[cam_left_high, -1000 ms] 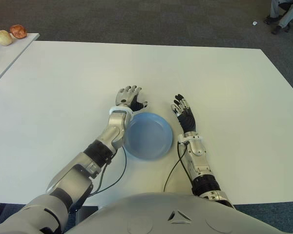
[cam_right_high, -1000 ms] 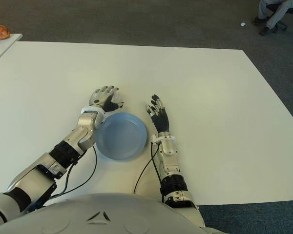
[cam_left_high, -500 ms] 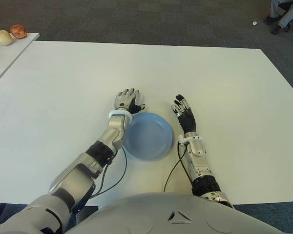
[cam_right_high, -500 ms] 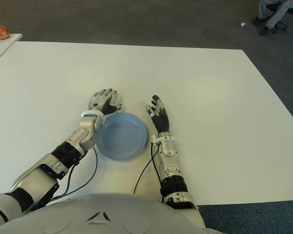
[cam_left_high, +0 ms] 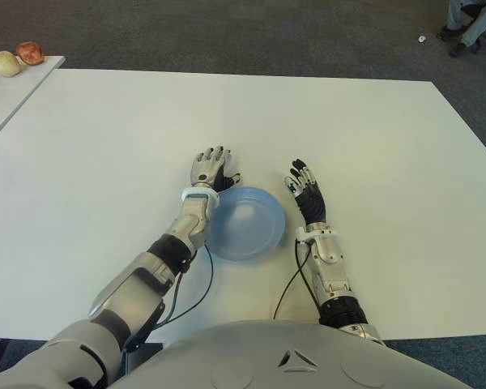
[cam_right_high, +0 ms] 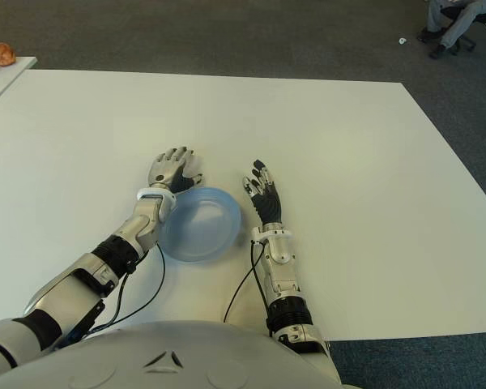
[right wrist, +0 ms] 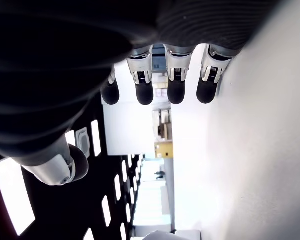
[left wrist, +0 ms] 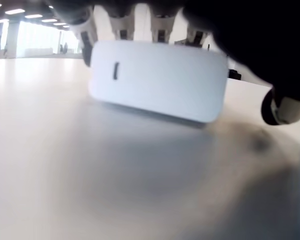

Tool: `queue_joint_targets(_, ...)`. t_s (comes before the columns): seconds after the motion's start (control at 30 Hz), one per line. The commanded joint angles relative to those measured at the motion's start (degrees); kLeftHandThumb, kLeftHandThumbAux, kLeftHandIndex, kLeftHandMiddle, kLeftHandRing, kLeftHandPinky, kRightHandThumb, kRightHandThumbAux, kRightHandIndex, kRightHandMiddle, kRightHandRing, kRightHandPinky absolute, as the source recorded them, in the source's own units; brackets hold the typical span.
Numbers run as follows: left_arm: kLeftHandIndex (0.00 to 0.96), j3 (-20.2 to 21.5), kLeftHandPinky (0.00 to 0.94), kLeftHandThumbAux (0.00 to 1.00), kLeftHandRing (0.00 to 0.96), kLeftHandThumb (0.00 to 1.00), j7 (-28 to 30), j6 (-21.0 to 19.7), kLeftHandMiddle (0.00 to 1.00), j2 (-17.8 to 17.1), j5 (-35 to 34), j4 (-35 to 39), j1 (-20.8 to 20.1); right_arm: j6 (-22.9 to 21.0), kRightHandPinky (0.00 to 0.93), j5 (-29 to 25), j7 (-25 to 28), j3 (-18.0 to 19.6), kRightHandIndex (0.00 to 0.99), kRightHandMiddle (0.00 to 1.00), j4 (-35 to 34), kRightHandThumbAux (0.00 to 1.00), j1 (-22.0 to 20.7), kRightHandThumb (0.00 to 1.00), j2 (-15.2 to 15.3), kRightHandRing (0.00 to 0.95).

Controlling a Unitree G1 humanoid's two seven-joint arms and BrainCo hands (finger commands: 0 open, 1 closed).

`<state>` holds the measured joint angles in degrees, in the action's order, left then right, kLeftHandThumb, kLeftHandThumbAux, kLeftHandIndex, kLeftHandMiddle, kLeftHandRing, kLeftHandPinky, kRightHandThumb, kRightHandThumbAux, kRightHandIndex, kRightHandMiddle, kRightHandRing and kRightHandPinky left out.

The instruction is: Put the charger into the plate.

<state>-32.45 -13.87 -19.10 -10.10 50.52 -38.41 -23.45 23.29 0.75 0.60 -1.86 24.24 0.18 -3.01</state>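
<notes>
So the left hand [cam_left_high: 210, 168] sits palm-down on the white table [cam_left_high: 105, 146], just past the far-left rim of the blue plate [cam_left_high: 247, 225]. You can't spot the charger from the head cameras, but the left wrist view shows it: a white charger [left wrist: 157, 80] lying on the table under the palm, tilted slightly, with the fingers [left wrist: 121, 24] curved down over its far edge. Looks like a loose cage around it rather than a firm grip, and it's outside the plate. The right hand [cam_left_high: 306, 189] shows above the table just right of the plate, fingers straight and spread, holding nothing. Some round food items [cam_left_high: 18, 57] sit on a separate table at far left.
</notes>
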Motion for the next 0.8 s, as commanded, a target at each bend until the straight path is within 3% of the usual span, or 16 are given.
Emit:
queue_joint_targets(0.03,0.000,-0.24,0.000,0.320,0.000,0.051,-0.04,1.03,0.000,0.06,-1.55,-4.86,1.73,-2.27,0.066,-0.10,0.49,0.02,0.060,0.097,0.92,0.549,2.18,0.000,0.33,0.067)
queue_joint_targets(0.8,0.000,-0.19,0.000,0.306,0.000,0.031,-3.71,4.99,0.000,-0.12,-3.64,-10.15,1.31,-2.21,0.097,-1.56,2.85,0.43,0.085,0.140,-0.13,0.578,2.83,0.009,0.50,0.105)
